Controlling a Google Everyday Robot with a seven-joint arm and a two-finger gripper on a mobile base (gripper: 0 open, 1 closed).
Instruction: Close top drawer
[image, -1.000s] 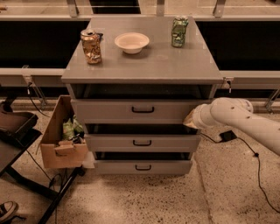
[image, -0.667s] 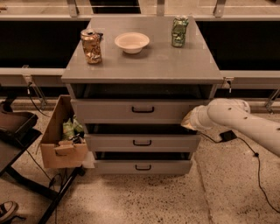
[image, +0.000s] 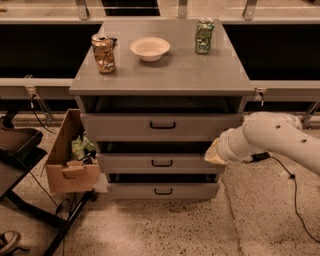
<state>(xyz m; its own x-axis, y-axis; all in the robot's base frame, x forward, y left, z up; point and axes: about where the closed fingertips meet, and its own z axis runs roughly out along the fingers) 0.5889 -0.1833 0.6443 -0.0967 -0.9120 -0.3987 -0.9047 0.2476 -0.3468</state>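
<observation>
While beside top drawer, one claw.

The end effector hangs by the lower right corner of the partly open top drawer.

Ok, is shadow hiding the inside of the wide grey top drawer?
Camera view: yes, the gap above the wide grey top drawer is black shadow under the grey cabinet top; the pale gripper sits lit just below the drawer's right end.
</observation>
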